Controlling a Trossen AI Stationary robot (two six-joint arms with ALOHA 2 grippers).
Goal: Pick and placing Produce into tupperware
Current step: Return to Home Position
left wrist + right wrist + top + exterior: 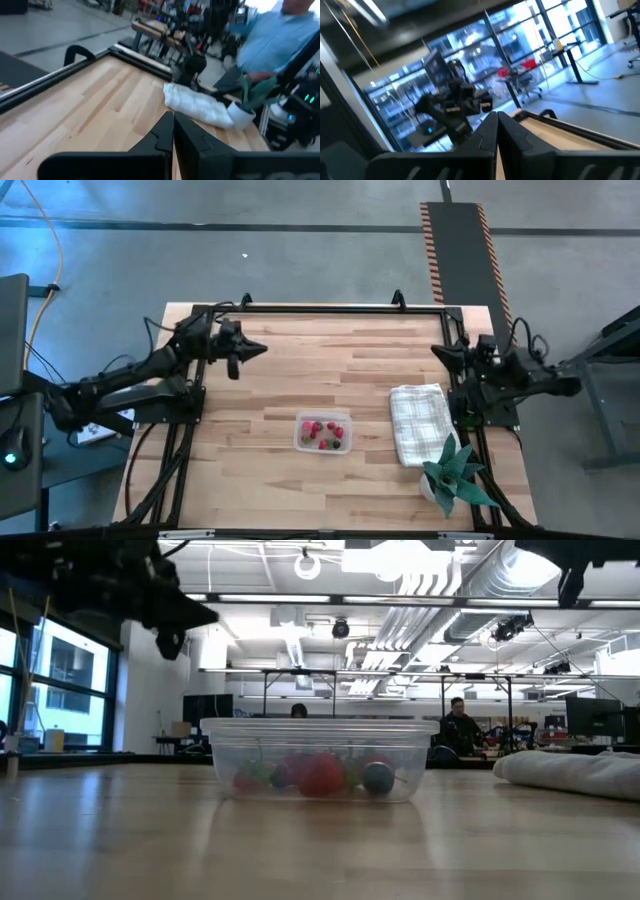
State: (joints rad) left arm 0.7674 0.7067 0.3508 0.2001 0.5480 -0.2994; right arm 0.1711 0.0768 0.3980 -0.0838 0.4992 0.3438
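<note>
Both grippers (pixel 260 350) (pixel 437 350) well apart from tupperware (pixel 323 416)

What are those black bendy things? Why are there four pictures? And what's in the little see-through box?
Those are two robot arms, each ending in a two-finger pincher called a gripper. One picture looks down from above, one looks level across the tabletop, and two come from cameras on the arms' wrists. The left gripper and the right gripper hang above the far side of the wooden table, both pinched shut, holding nothing. In the middle sits a clear tupperware with the produce, tiny fruit pieces, inside. Near it are a white checked cloth and a spiky green plant.
</note>
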